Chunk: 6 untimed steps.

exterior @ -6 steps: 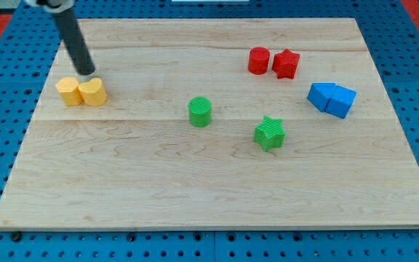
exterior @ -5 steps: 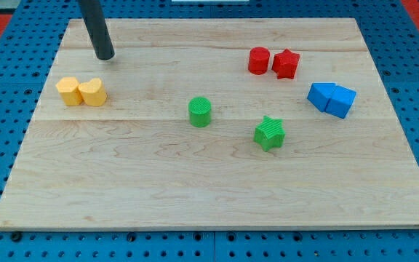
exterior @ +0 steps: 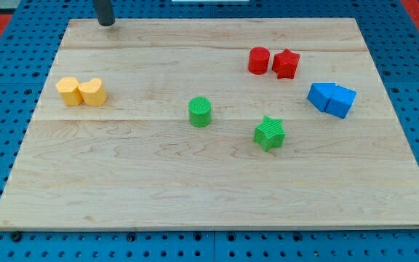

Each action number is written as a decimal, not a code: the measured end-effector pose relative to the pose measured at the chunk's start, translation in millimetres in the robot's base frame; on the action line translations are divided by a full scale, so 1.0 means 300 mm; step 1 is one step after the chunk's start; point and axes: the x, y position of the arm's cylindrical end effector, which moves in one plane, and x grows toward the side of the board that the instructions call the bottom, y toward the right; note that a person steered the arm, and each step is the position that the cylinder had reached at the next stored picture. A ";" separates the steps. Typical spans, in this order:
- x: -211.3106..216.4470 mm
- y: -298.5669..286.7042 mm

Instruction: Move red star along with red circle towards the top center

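The red circle (exterior: 259,60) and the red star (exterior: 286,63) sit side by side, touching, at the upper right of the wooden board (exterior: 209,189). My tip (exterior: 106,23) is at the board's top edge, upper left, far to the left of both red blocks. Most of the rod is cut off by the view's top.
Two yellow blocks (exterior: 81,92) touch at the left. A green cylinder (exterior: 200,112) stands near the middle, a green star (exterior: 270,133) to its lower right. Two blue blocks (exterior: 332,99) touch at the right, below the red star.
My tip has moved from just above the yellow blocks up and slightly right to the board's top edge. No block has moved.
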 end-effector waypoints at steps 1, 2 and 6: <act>-0.011 -0.011; 0.019 0.046; 0.124 1.190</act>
